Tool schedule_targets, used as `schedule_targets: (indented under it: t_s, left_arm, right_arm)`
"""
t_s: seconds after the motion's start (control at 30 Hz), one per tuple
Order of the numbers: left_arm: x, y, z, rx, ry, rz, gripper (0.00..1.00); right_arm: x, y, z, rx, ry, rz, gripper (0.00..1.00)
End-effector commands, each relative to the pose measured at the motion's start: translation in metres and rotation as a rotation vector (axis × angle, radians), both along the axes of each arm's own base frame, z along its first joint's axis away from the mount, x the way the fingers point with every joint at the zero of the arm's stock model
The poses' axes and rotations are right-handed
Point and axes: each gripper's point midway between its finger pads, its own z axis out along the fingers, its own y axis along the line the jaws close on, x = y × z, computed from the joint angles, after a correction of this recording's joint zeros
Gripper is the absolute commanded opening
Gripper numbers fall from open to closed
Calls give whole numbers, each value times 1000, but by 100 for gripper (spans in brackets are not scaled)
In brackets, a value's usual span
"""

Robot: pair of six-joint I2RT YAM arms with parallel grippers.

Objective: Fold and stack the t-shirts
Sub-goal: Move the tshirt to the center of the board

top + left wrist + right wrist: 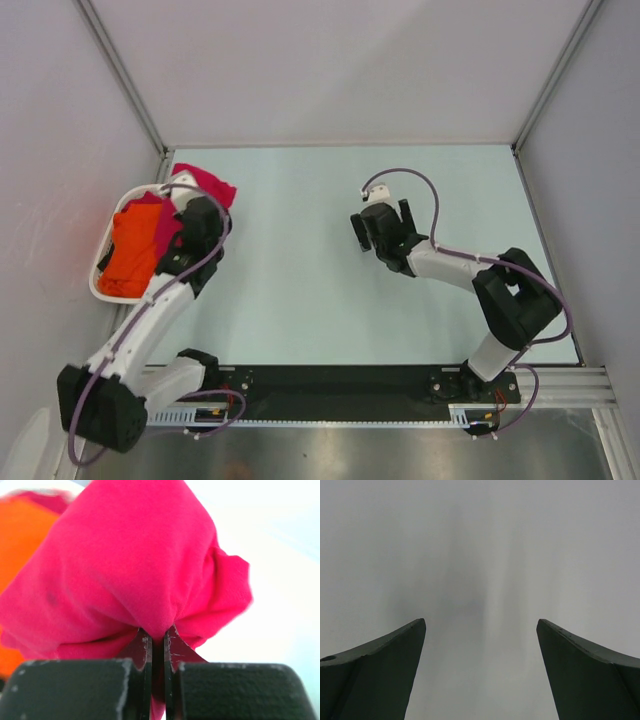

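L gripper (158,639) clamped on red shirt (130,565), bunched just ahead of tips, by basket (100,285) w/ orange shirt (128,255) at table's (320,280) left edge. R gripper (481,621) wide apart.

T-shirts (130,257) in basket (103,291) (one over far rim), left edge of table (330,270)

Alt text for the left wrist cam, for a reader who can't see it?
The left gripper is shut on a bunched fold of the crimson t-shirt, which fills most of the frame. The orange t-shirt shows blurred at the left edge, beyond the crimson cloth.
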Motion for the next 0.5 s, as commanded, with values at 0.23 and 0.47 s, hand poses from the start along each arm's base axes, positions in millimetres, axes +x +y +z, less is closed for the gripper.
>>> schedule_targets:
  t_s: [0.23,0.47]
  left_arm:
    - [89,-231,-27,46,127,-556,0]
    - [84,-369,-126,106,353,-807,0]
  right_arm:
    - [17,-87,75,129,-172,-289,100]
    - [9,-105,85,137,-168,-323,100]
